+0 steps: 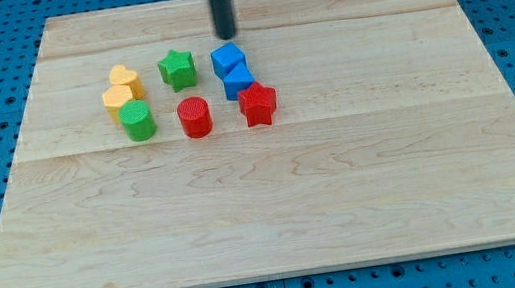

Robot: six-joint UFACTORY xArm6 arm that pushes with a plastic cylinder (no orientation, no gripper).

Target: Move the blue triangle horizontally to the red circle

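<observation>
My tip (225, 35) rests on the wooden board (347, 202) near its top edge, a little to the view's left of the middle of that edge. There are no jaws to hold apart or together here: the arm ends in a plain dark rod, and the rod clamps on nothing.

Two blue blocks sit just below my tip, toward the view's bottom. The upper blue block (227, 59) is the nearer one, close under the tip but not touching it as far as I can tell. The lower blue block (238, 80) touches the upper one and leans slightly toward the view's right. The lower of the two is the triangle.

The red circle (194, 116) stands to the view's left of and below the blue pair, apart from both. A red star (258, 103) sits right against the lower blue block, on its bottom right side.

Further to the view's left, a green star (177, 69) lies level with the upper blue block. Two yellow blocks are pressed together: the upper yellow block (124, 80), which looks like a heart, and the lower yellow block (117, 99). A green cylinder (138, 120) sits just below them, level with the red circle.

All the blocks cluster in the board's upper left half. No containers are on the board.
</observation>
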